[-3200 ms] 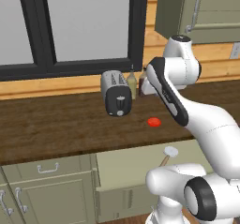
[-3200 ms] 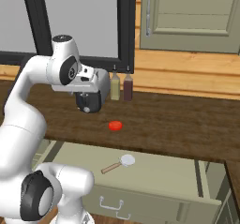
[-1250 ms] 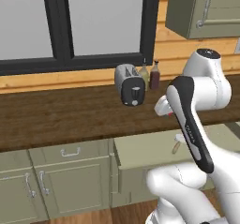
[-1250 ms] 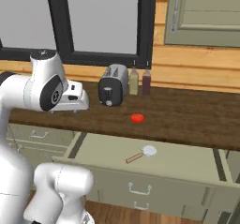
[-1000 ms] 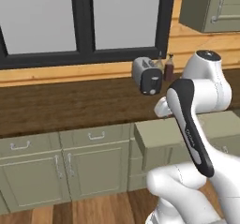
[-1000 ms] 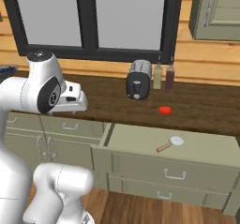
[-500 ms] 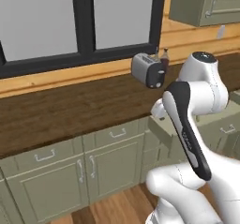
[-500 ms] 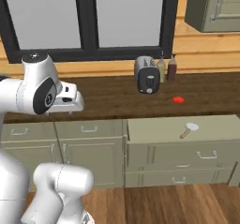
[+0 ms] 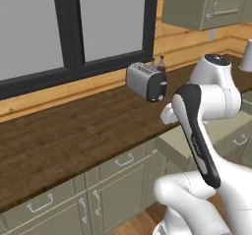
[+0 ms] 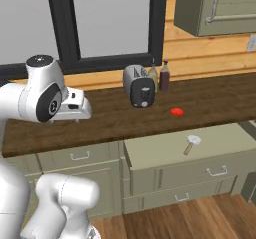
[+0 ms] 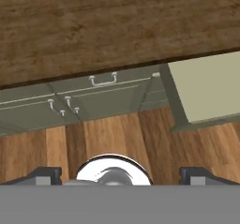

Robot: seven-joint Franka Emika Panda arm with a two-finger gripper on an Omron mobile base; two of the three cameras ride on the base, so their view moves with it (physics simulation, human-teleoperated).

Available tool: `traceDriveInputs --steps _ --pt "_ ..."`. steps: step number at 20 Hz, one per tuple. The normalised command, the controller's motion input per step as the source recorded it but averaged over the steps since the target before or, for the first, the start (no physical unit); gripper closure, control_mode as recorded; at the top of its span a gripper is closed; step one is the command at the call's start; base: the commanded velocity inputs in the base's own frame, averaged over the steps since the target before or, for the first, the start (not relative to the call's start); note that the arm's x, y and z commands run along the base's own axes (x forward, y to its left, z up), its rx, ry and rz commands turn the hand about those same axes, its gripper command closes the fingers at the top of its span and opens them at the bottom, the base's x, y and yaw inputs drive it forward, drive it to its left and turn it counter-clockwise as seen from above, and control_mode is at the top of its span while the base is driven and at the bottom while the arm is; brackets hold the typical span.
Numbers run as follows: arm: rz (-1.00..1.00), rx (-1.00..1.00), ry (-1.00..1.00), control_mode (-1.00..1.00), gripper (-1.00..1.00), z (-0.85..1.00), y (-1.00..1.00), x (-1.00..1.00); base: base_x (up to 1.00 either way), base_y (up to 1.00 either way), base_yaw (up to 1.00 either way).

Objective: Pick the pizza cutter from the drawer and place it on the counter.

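White arm folded high beside the counter [image 10: 100,115], pincer [image 11: 120,174] spread wide, empty, pizza cutter [image 10: 191,143] in the drawer [image 10: 150,155]

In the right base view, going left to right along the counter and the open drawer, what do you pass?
Toaster → two bottles → red disc → pizza cutter, lying in the open drawer below the counter.

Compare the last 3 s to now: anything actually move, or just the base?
The arm too: it drew back, and the base drove left, so every view shifted. The pizza cutter lies in the open drawer as before, ungrasped. Toaster and red disc unmoved on the counter. The gripper holds nothing.
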Motion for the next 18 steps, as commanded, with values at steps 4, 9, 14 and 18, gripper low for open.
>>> traceDriveInputs --steps 4,9,14,18 --pt "0.0 0.0 0.0 1.0 -1.0 0.0 0.0 0.0 0.52 0.21 -0.09" --pt "-0.24 0.02 0.18 -1.0 -1.0 0.0 -0.8 0.12 0.09 -0.19 -0.03" --pt "-0.41 0.04 0.24 -1.0 -1.0 0.0 -1.0 0.0 0.0 0.0 0.0" --pt "-0.4 0.02 0.17 -1.0 -1.0 -0.19 -1.0 0.0 0.0 0.0 0.0"
